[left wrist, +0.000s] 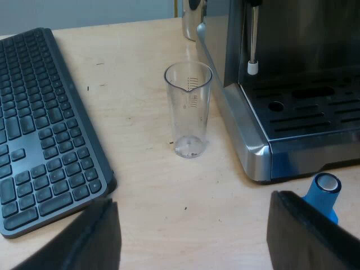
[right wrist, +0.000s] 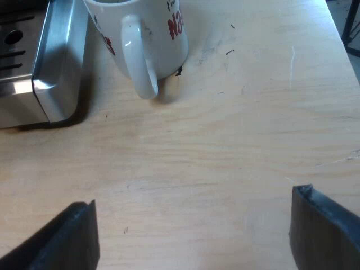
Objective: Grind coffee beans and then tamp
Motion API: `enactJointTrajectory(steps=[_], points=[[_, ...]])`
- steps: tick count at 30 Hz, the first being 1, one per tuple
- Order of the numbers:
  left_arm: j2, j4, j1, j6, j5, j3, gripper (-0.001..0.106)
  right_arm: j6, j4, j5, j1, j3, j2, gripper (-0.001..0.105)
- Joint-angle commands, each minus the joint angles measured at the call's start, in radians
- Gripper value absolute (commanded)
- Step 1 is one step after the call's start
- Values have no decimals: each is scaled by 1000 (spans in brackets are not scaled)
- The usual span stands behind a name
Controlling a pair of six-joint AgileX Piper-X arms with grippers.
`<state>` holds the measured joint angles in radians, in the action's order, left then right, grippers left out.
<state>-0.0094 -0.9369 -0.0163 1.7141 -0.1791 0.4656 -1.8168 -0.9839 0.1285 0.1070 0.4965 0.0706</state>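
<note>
Black keys of a keyboard [left wrist: 39, 129] lie on the pale wooden table [left wrist: 146, 185] before my left claw [left wrist: 194, 242]. Next comes the clear measuring glass [left wrist: 188, 109], upright between the keyboard and the espresso machine [left wrist: 247, 140], touching neither and nearer the machine. It holds only a few dark specks at the bottom. The machine's slotted drip tray [left wrist: 315, 109] shows beyond, with the steam wand [left wrist: 252, 62] hanging over it, white-tipped. The blue tamper [left wrist: 325, 194] sits tilted on the table just off the machine's front corner, partly hidden by one of my fingers [left wrist: 309, 239]. My left claw gapes wide over bare wood and has hold of nothing.

From my right wrist the steel corner of the machine appears again, and close beside it stands a white mug [right wrist: 143, 39] with red lettering, handle turned towards me. I see the mug's rim but cannot tell what is in it. My right claw [right wrist: 194, 236] is likewise spread wide and empty, with bare table between its fingers [right wrist: 67, 239] and the mug well apart from them.
</note>
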Motion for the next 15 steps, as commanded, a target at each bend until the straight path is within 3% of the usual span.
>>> enactJointTrajectory(steps=[1, 15], points=[[-41, 9, 1, 6, 1, 2, 58, -1, 2, 3, 6, 6, -3, 71], [-41, 9, 1, 6, 1, 2, 58, -1, 9, 3, 6, 6, -3, 71]])
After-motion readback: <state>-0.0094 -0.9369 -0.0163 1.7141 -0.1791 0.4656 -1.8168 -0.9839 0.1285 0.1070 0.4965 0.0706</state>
